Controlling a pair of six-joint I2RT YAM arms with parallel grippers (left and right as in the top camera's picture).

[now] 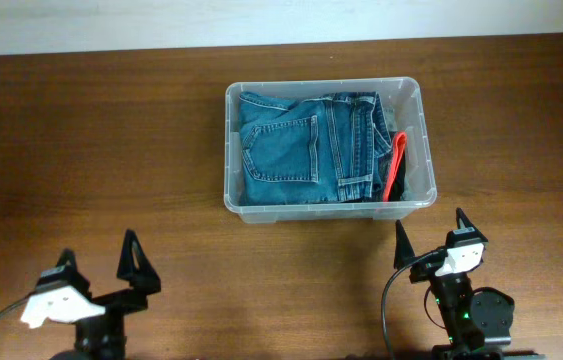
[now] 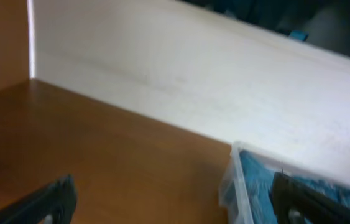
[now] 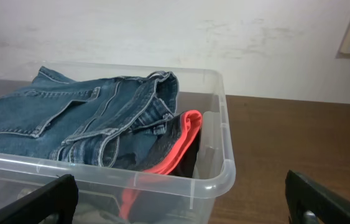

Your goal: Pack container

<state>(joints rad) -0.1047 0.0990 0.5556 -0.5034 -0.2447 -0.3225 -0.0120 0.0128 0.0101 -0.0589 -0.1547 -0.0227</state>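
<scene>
The container (image 1: 229,150), jeans (image 1: 281,150) inside, lies long axis crosswise just ahead and slightly left of the right fingers (image 1: 461,224), well ahead-right of the left fingers (image 1: 134,262); both pairs released, empty.

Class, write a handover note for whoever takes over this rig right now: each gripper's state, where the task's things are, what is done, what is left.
Left gripper: open, empty, near the front edge of the table, apart from the container.
Right gripper: open, empty, just in front of the container.
Container: on the table, with folded jeans inside and a red item along its right wall.
Done: jeans and red item are packed.
Left: probably nothing more to load; check before ending.
</scene>
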